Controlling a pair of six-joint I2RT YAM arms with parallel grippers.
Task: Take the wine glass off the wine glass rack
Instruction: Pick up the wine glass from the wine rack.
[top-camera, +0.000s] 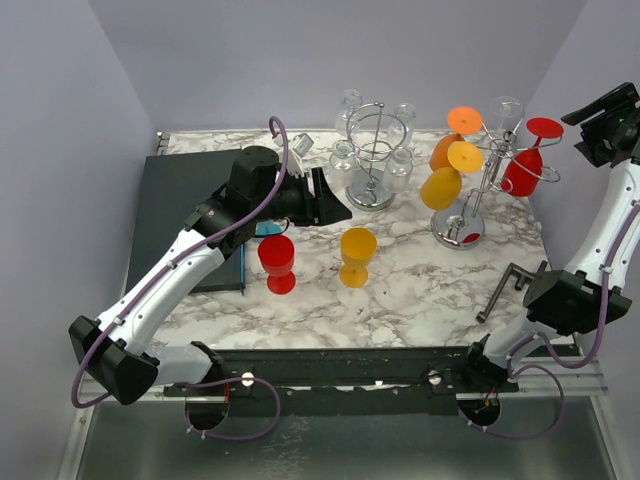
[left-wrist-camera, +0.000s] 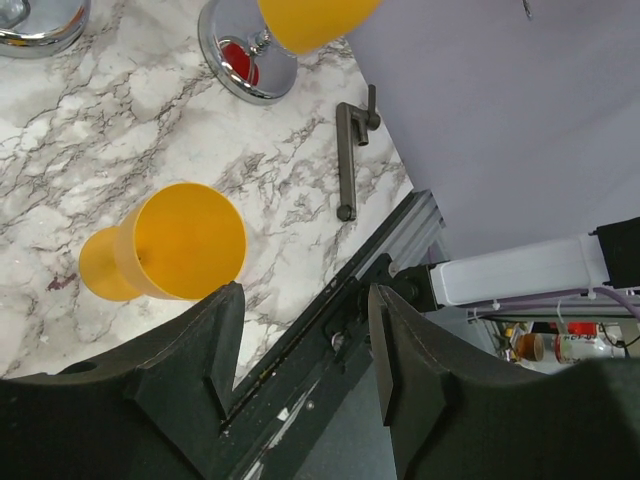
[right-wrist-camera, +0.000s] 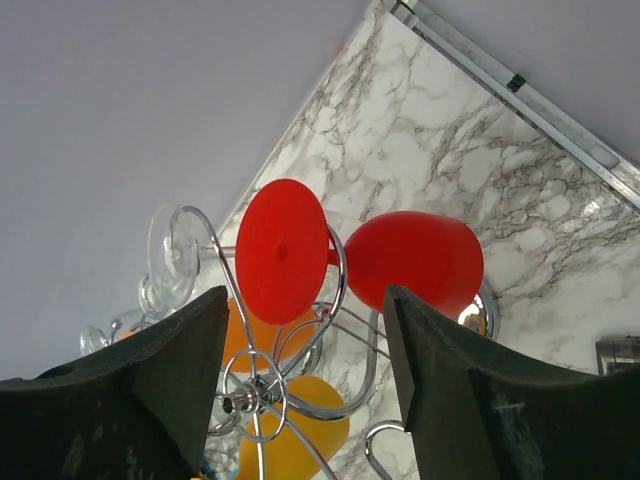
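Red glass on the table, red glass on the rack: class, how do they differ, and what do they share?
The table glass stands upright on its foot; the rack glass hangs tilted, foot uppermost. The table glass sits near left; the rack glass is far right. Both are red stemmed glasses.

From high behind the near edge we look down over the whole white marble-patterned tabletop (top-camera: 400, 300). Our left wrist view sits close, tilted toward the table's near right edge, and shares the upright yellow plastic goblet (left-wrist-camera: 185, 240) with the overhead. Our right wrist view looks closely down onto the chrome wire glass rack (right-wrist-camera: 247, 398), likewise shared.
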